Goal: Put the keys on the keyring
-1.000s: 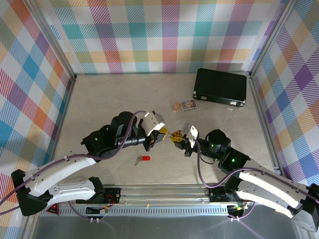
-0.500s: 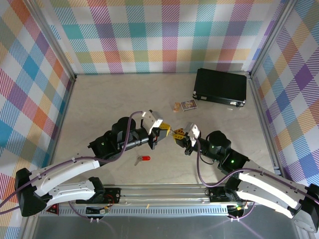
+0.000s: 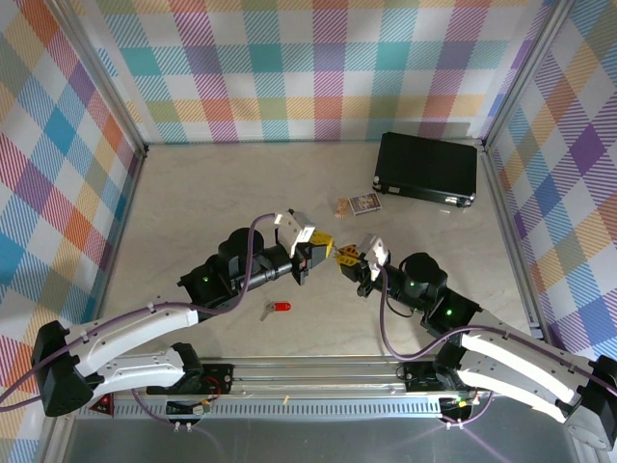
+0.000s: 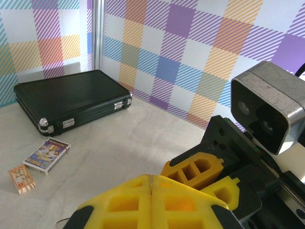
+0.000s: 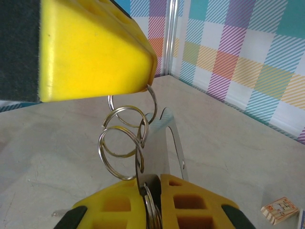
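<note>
Both clenched on the keyring (image 5: 125, 143): left pincer (image 3: 326, 248), right pincer (image 3: 347, 258) | key (image 3: 277, 308) lies on the bench (image 3: 193, 203) | risk: if you pull apart, the keyring slips free.

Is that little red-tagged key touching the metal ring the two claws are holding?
Apart. The top view shows the key lying on the table, with bare tabletop between it and the keyring.

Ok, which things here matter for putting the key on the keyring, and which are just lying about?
Job: red-tagged key; keyring, gripped by left claw and right claw.
Lying about: black case; picture card pack; small orange card.
</note>
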